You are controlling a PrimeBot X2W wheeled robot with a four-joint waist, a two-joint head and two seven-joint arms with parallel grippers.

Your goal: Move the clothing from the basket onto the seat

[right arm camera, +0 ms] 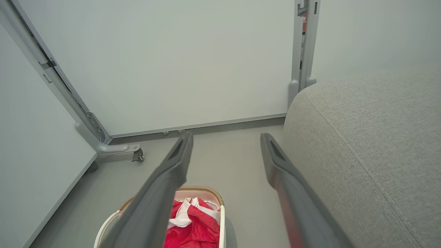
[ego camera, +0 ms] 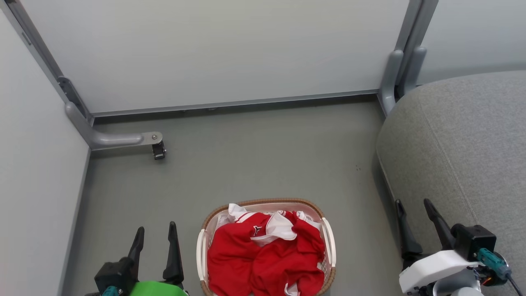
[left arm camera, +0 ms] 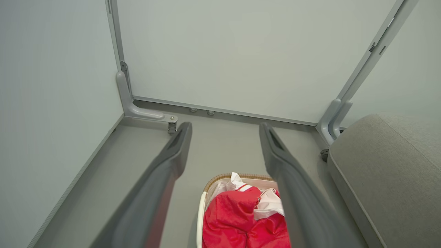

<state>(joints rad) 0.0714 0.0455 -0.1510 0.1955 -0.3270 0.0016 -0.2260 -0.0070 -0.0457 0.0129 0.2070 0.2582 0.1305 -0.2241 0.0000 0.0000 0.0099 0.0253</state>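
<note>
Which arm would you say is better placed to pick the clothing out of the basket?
Left, probably: the open left gripper stands close beside the basket, and its wrist view frames the clothing between its fingers. The open right gripper is farther off, by the seat.

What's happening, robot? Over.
Left gripper, right gripper open, empty. Bright red jerseys piled in oval white perforated basket. Nothing between it and grey fabric sofa.

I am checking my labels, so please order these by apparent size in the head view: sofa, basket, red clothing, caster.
1. sofa, largest, though cut off by the frame.
2. basket.
3. clothing, almost filling the basket, so only slightly smaller.
4. caster, smallest, but also farther from the camera.
</note>
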